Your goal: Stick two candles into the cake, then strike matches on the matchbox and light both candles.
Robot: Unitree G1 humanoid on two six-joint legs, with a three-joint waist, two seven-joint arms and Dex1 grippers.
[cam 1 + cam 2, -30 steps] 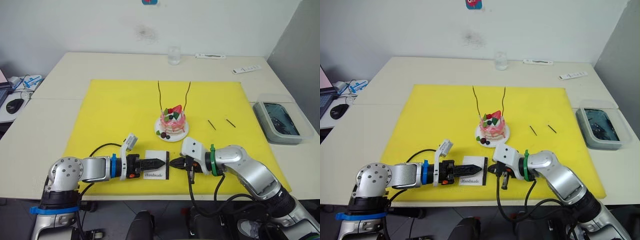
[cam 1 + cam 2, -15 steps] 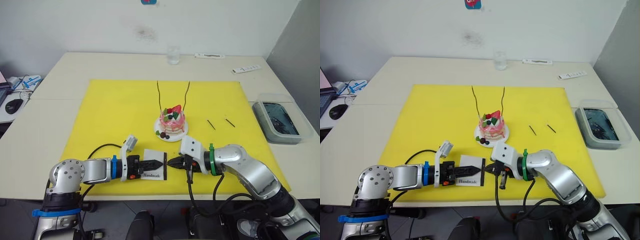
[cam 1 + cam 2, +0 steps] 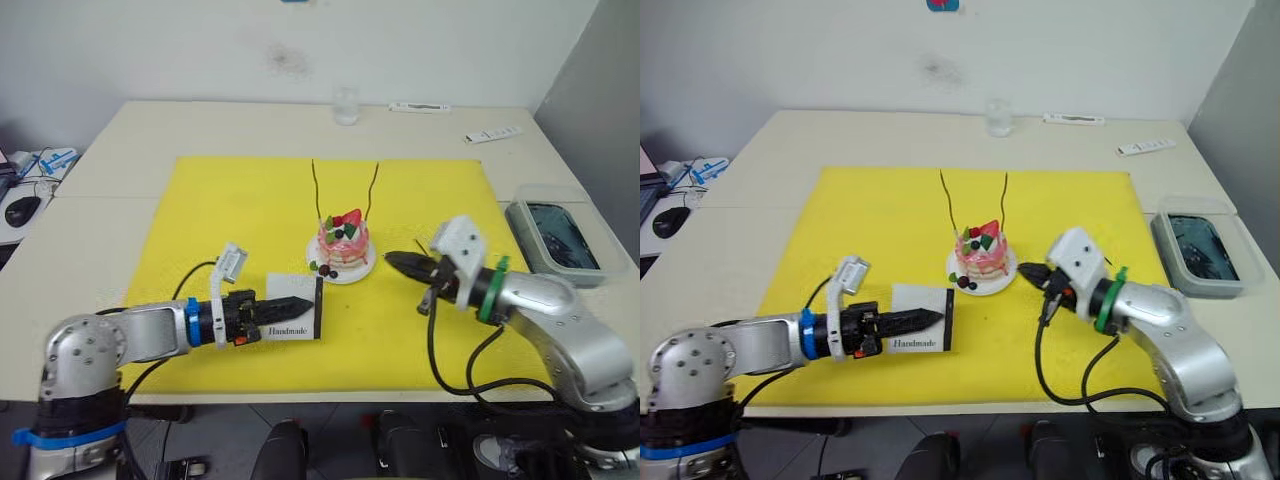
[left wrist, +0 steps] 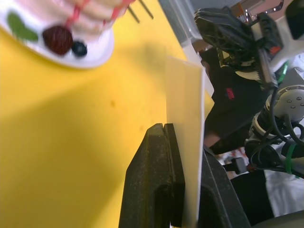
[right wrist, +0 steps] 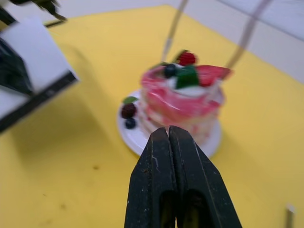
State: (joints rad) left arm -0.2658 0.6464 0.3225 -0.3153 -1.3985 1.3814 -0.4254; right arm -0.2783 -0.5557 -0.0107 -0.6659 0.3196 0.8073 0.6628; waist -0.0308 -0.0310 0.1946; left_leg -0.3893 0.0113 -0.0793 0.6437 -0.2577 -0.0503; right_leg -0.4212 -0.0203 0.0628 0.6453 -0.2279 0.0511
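— Two candles (image 3: 316,190) stand in the cake (image 3: 344,240) on the yellow mat (image 3: 220,210). And the hands?

— Left hand (image 3: 303,302) pinches the matchbox (image 3: 294,318), raised. Right hand (image 3: 394,260), fingers pressed together, points at the cake from just beside it.

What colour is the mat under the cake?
Plain bright yellow mat, clearest in the left eye view, under the cake.

One readable word, lower left of centre.
The white matchbox (image 3: 292,318) bears "Handmade" in black along its lower edge (print elsewhere, such as on the far worktop's strips, is too small to read).
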